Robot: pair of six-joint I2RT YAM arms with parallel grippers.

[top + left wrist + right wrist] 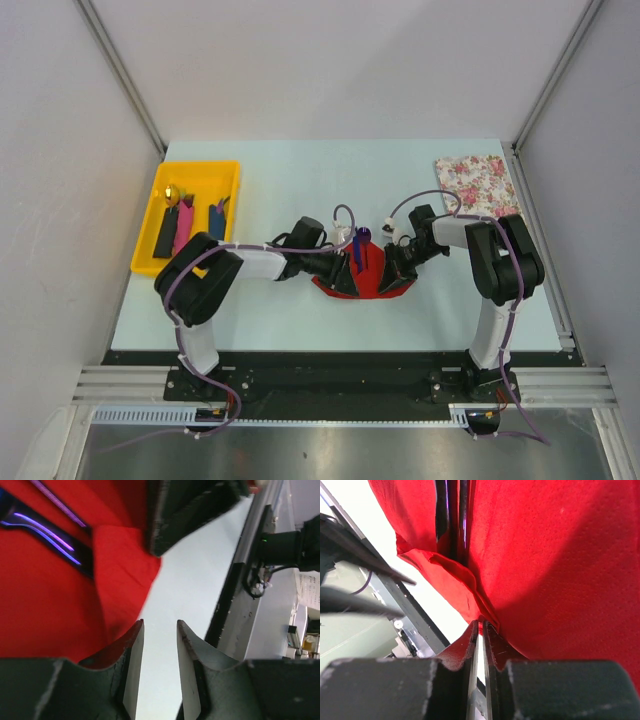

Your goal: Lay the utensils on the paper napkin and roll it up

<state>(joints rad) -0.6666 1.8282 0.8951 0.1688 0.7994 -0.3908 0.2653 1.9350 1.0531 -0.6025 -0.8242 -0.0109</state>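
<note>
The thin, bright red paper napkin point(372, 284) lies crumpled on the pale table point(300, 180), between the two arms. Two slim dark blue-purple utensils rest across the napkin's middle. The right gripper point(481, 624), at the napkin's right edge, is all but closed and pinches a folded lip of the paper. The left gripper point(160, 625), at the napkin's left edge, stands partly open (only bare table shows between its fingers). Well left of the napkin, a yellow plastic tray point(150, 215) holds more flat-handled utensils point(183, 228). A white flowered sheet point(478, 185) lies right of the napkin.
</note>
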